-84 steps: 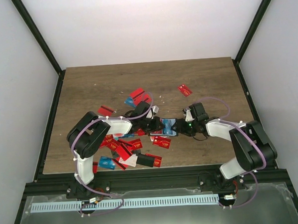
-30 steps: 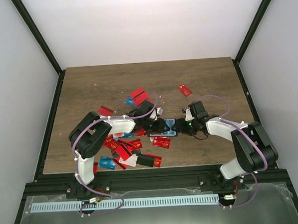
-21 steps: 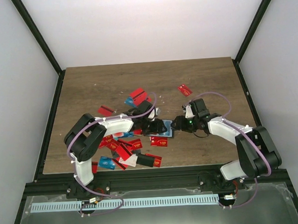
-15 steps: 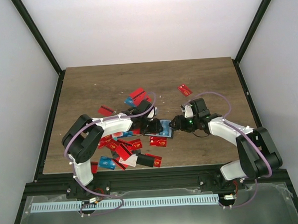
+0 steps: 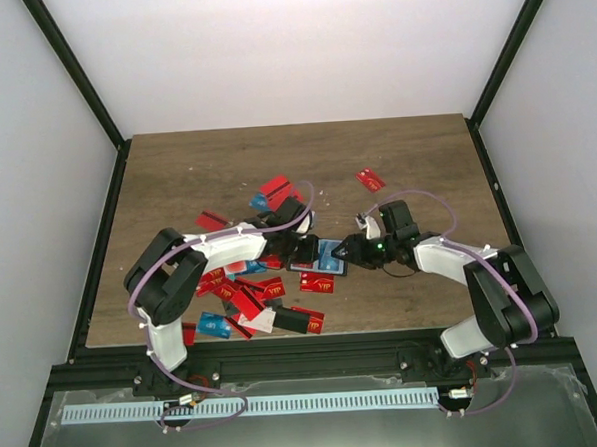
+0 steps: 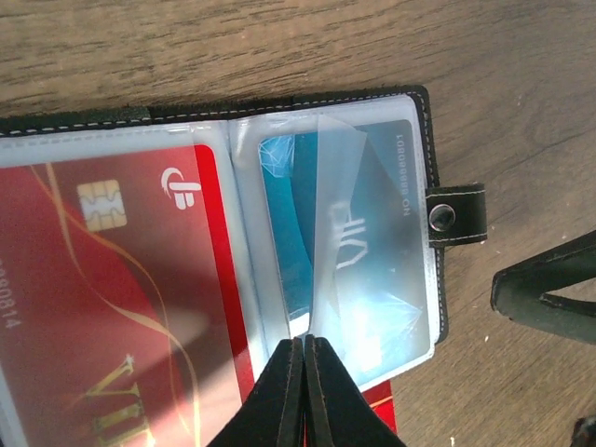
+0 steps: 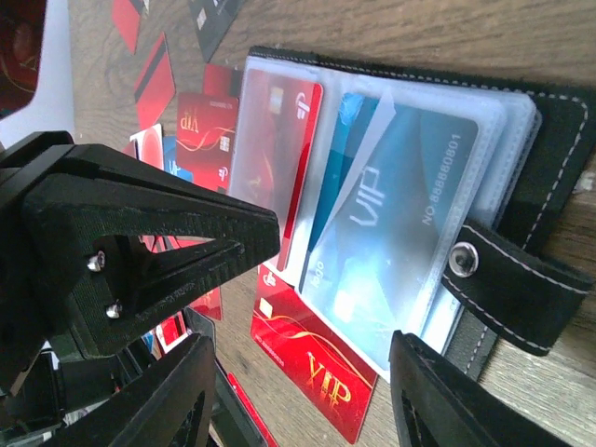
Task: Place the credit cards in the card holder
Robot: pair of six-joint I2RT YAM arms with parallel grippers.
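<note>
Lab test booth, white panels (image 5: 300,53), black frame (image 5: 75,73), wooden tabletop (image 5: 206,168)

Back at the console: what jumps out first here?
The open card holder at mid-table, a red card and a blue card in its clear sleeves. The left pincer is shut at the sleeve edge, the right pincer open beside it. Loose credit cards litter the near-left.
</note>
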